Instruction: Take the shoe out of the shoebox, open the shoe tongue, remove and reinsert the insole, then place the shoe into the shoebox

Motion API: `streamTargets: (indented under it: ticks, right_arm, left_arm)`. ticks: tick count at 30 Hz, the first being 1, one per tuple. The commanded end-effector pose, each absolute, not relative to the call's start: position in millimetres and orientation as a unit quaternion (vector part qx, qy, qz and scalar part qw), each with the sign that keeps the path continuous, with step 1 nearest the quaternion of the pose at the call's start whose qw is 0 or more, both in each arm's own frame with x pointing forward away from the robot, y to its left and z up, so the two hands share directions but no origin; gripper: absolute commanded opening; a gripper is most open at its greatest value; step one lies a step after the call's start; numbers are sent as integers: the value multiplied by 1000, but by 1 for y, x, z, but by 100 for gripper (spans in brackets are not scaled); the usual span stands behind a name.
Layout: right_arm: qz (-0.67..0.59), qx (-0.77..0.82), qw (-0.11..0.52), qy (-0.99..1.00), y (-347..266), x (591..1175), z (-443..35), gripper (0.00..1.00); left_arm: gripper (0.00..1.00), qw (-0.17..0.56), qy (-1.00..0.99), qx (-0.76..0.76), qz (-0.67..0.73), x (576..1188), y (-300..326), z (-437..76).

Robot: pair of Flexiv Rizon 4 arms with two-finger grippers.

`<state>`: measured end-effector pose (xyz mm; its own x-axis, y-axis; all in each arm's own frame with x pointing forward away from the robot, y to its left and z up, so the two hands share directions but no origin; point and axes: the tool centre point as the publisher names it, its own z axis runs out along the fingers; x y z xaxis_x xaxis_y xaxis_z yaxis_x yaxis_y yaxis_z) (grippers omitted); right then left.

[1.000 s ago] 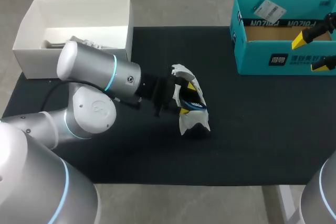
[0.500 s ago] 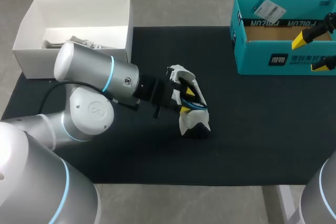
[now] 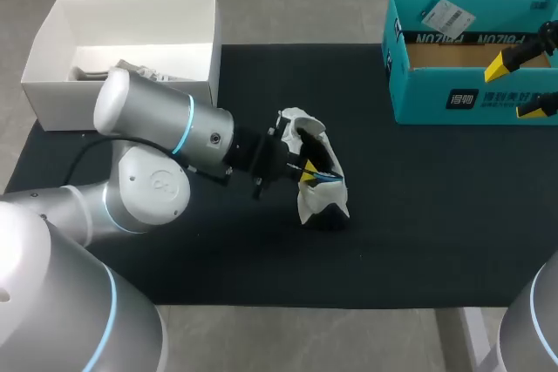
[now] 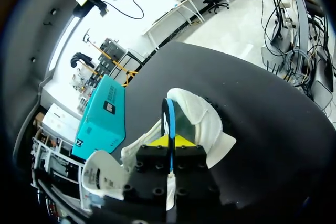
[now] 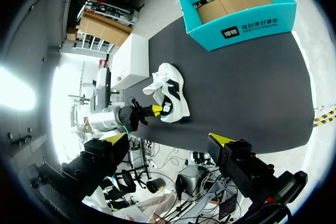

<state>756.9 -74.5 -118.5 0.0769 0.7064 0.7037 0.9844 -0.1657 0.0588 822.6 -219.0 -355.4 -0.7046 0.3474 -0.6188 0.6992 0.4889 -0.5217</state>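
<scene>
Gripping: my left tool [image 4: 170, 150] is pinching the thin blue-edged insole [image 4: 169, 124], which is standing edge-on between its fingers.
Lying: the white-and-black sneaker [image 4: 202, 121] is resting mid-desk on the black desk [image 3: 418, 215], and the insole is running straight ahead of my left tool into its mouth.
Waiting: my right tool [image 3: 521, 84] is hanging with fingers spread over the teal cardboard shoebox [image 3: 471, 98], well apart from the sneaker.
Judging: my left arm is the nearer one.

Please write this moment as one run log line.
left gripper shut on insole at shoe opening | shoe on mat, outside teal shoebox | right gripper open, at teal shoebox
</scene>
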Motion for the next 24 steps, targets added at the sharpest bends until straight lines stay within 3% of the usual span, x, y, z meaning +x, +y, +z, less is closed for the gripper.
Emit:
streamTargets:
  ticks: [1,22,24]
  right_arm:
    - [-308,-699,225,-605,-74,757,-119,100]
    - [-308,-699,225,-605,-74,757,-119,100]
    - [-308,-699,225,-605,-74,757,-119,100]
  left_arm:
    - [0,224,838,311,-388,830,-225,-360]
    - [0,213,852,301,-372,831,-224,-374]
    - [46,213,850,299,-379,830,-221,-369]
